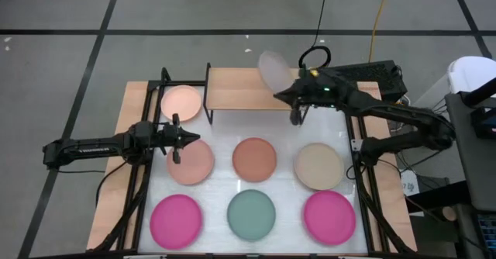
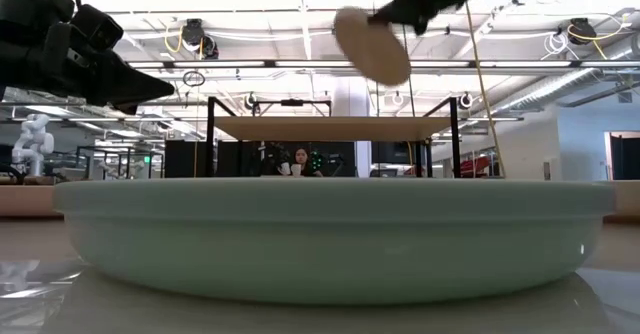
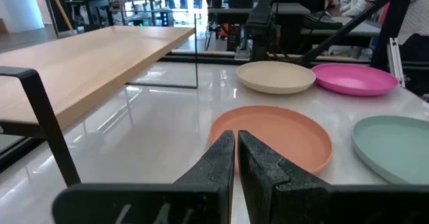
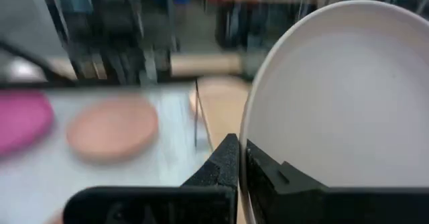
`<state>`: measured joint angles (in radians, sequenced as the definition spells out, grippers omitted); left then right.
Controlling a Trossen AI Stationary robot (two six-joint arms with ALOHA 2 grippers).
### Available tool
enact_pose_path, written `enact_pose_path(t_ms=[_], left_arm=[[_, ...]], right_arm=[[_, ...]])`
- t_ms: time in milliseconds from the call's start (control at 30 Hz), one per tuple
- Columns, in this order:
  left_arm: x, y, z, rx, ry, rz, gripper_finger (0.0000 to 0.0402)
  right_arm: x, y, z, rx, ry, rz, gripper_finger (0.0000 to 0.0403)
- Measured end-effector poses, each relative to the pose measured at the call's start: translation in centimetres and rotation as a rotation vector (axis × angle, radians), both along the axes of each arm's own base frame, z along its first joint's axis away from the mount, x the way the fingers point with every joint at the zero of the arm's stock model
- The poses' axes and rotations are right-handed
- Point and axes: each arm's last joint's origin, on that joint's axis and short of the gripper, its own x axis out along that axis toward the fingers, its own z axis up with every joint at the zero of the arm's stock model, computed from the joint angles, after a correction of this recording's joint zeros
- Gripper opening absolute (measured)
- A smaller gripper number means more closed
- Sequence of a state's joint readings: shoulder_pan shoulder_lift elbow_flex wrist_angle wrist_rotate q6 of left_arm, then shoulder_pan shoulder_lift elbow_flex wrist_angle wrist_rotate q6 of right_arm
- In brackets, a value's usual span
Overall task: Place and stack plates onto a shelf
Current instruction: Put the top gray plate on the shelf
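My right gripper (image 1: 288,98) is shut on a pale beige plate (image 1: 273,71), held tilted in the air above the shelf (image 1: 256,88), a wooden board on thin black legs at the table's far side. The low view shows the plate (image 2: 372,46) well above the shelf top (image 2: 330,127). My left gripper (image 1: 180,139) is shut and empty, hovering over the far edge of a pale pink plate (image 1: 190,162). A peach plate (image 1: 182,102) lies left of the shelf. Terracotta (image 1: 254,159), beige (image 1: 318,166), teal (image 1: 251,214) and two magenta plates (image 1: 176,220) lie flat on the table. My right gripper pinches the beige plate's rim (image 4: 245,140) between its two fingers, one finger on the hollow inner face and one on the outer. The plate is lifted clear and stands steeply tilted, reaching from the fingers toward the table's left and far side over the shelf.
The second magenta plate (image 1: 329,217) lies at the near right. The teal plate (image 2: 330,239) fills the front of the low view. The shelf's black legs (image 1: 208,92) stand at both its ends. A person (image 2: 298,161) sits in the room beyond the table.
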<state>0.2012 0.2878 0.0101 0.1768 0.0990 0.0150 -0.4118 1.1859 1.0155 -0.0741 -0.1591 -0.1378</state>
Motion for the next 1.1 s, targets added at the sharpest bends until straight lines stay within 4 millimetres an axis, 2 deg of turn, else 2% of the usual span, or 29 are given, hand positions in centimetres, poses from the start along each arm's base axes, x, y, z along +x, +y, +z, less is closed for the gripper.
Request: enact_pose_path(t_ms=[133, 267, 533, 867, 1100], left_arm=[[0.0, 0.0, 0.0, -0.003, 0.0, 0.0, 0.0023], [0.0, 0.0, 0.0, 0.002, 0.001, 0.0, 0.0023], [0.0, 0.0, 0.0, 0.002, 0.001, 0.002, 0.0023], [0.0, 0.1, 0.0, -0.103, -0.011, 0.041, 0.0023], [0.0, 0.1, 0.0, -0.114, -0.014, 0.06, 0.0023]], right_arm=[[1.1, -0.7, -2.3, 0.03, 0.149, -0.002, 0.0], [1.5, -0.9, -3.4, 0.037, 0.218, 0.008, 0.0], [1.0, -1.0, -4.1, -0.006, 0.325, -0.077, 0.0], [1.1, -1.1, -4.2, -0.018, 0.318, -0.081, 0.0004], [1.8, -1.2, -5.6, 0.0, 0.362, -0.073, 0.0022]])
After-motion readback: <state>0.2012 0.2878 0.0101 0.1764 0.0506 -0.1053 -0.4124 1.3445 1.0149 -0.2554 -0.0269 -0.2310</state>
